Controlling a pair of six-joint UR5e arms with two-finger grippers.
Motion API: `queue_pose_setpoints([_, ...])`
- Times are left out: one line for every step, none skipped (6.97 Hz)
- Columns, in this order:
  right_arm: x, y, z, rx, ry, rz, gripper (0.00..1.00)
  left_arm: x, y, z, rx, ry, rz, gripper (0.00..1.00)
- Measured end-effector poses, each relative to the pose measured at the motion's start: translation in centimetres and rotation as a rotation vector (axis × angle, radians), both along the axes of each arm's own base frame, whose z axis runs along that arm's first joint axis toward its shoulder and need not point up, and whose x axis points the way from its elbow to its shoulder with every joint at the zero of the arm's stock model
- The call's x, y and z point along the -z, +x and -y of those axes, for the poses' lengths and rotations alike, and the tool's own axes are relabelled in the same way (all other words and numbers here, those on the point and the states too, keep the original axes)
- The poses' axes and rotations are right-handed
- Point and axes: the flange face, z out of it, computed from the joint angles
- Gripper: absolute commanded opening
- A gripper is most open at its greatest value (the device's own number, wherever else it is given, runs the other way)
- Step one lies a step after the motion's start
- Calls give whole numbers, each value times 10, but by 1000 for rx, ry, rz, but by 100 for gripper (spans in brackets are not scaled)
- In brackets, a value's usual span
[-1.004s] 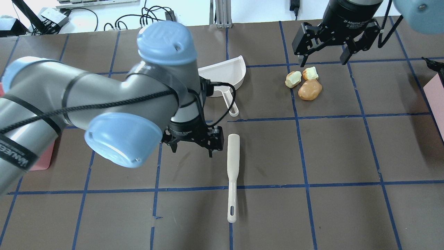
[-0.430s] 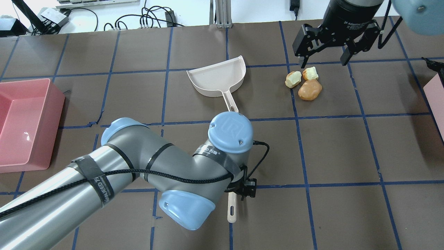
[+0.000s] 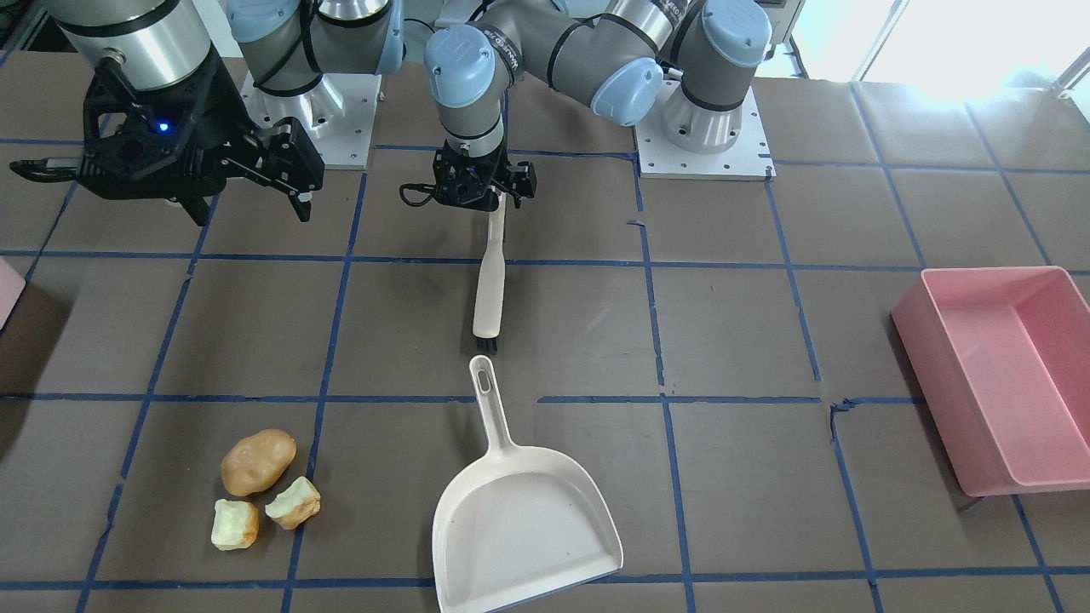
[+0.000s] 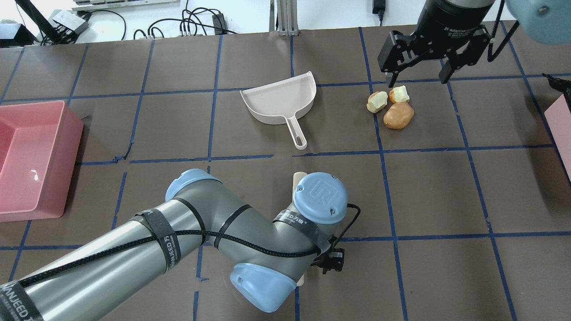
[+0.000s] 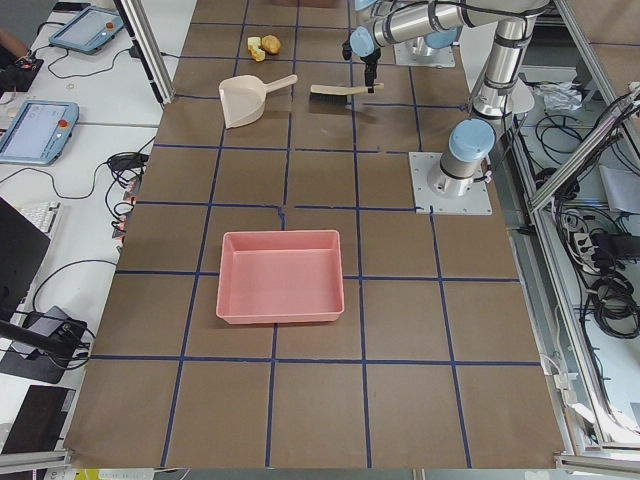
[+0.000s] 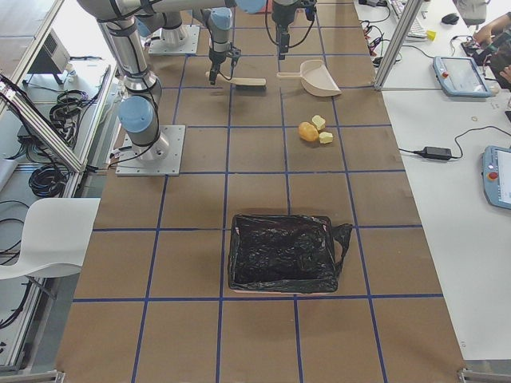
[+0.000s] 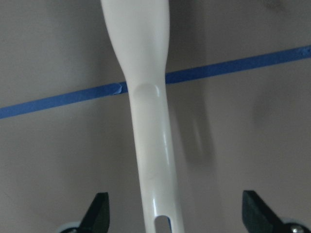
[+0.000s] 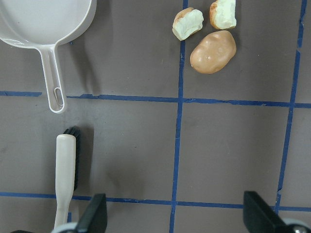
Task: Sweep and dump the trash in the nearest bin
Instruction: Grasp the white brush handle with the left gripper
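The trash, a tan potato (image 4: 398,115) and two pale chunks (image 4: 377,101), lies on the table right of a cream dustpan (image 4: 279,100). It also shows in the front view (image 3: 257,461). A corner of the pale pink bin (image 4: 563,120) shows at the right edge. My left gripper (image 7: 177,213) is open, its fingers on either side of the cream brush's handle (image 7: 148,145), not touching it. In the front view it (image 3: 481,183) hangs over the handle end of the brush (image 3: 490,281). My right gripper (image 4: 417,80) is open and empty, above the table just beyond the trash.
A large deeper-pink tub (image 4: 26,160) stands at the table's left end. A container lined with a black bag (image 6: 283,254) stands at the right end. Blue tape lines grid the brown table (image 4: 446,196). My left arm (image 4: 200,236) covers most of the brush from overhead.
My left arm has swung toward the near edge. Its gripper moved from beside the brush head to over the handle end. The right gripper has barely moved.
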Motion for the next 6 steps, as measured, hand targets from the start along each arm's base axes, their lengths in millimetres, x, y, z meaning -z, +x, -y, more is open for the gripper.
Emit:
queue_pose_setpoints([0,0,0,-1,-1,0,100,1,-1,-2,9,-2,-1,82])
queue_pose_setpoints([0,0,0,0,-2,1,100,1,-1,-3,12,-3,-1,82])
queue_pose_setpoints([0,0,0,0,-2,1,100,1,1,-5,13,-4,-1,82])
queue_pose_setpoints([0,0,1,0,-3,2,100,0,5,-10,13,-18,-7,82])
queue_pose_setpoints([0,-1,1,0,-3,2,100,-1,10,-15,12,-50,-26,82])
queue_pose_setpoints([0,-1,1,1,-2,2,100,-1,13,-18,12,-80,-44,82])
